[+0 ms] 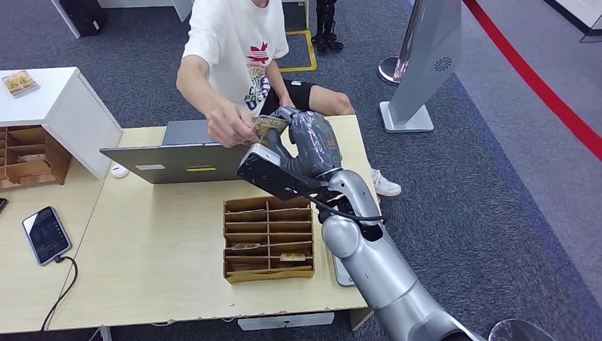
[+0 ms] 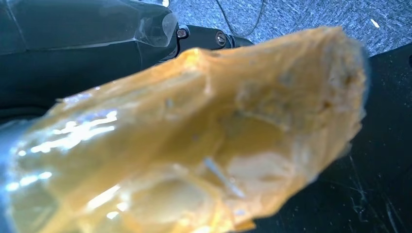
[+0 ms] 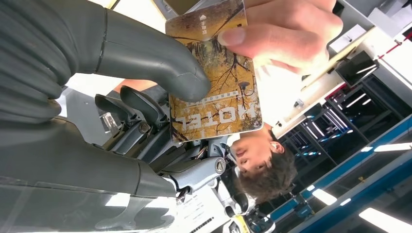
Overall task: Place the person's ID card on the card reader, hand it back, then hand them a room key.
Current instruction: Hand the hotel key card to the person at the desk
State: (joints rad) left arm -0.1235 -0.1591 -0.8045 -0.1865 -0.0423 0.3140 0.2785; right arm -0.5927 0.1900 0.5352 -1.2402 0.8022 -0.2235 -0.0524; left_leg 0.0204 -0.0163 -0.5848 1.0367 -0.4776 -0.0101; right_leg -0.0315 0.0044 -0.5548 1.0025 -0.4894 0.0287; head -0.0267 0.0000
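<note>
Pale wood desk (image 1: 156,263) under me, sitting on blue-grey carpet (image 1: 497,199) with a red line (image 1: 539,85) running off to the right. On the desk I've got a cardboard sorter (image 1: 269,239) with little compartments, a couple of cards lying in its lower slots, and an open laptop (image 1: 186,158) just behind it. A phone (image 1: 46,234) on a cable sits on the lower table to the left, next to a white cabinet (image 1: 53,114).

My right hand (image 1: 302,142) is up over the far edge of the desk, thumb (image 3: 160,58) pressing a brown hotel key card (image 3: 218,82) against the fingers behind it. The person's hand (image 3: 284,31) is pinching the same card from the other end, so both of us have hold of it. The person in the white tee (image 1: 238,50) is sitting right across the desk.

Left hand: the wrist view is a blurry orange blob right against the lens, so I can't tell what it's doing.
</note>
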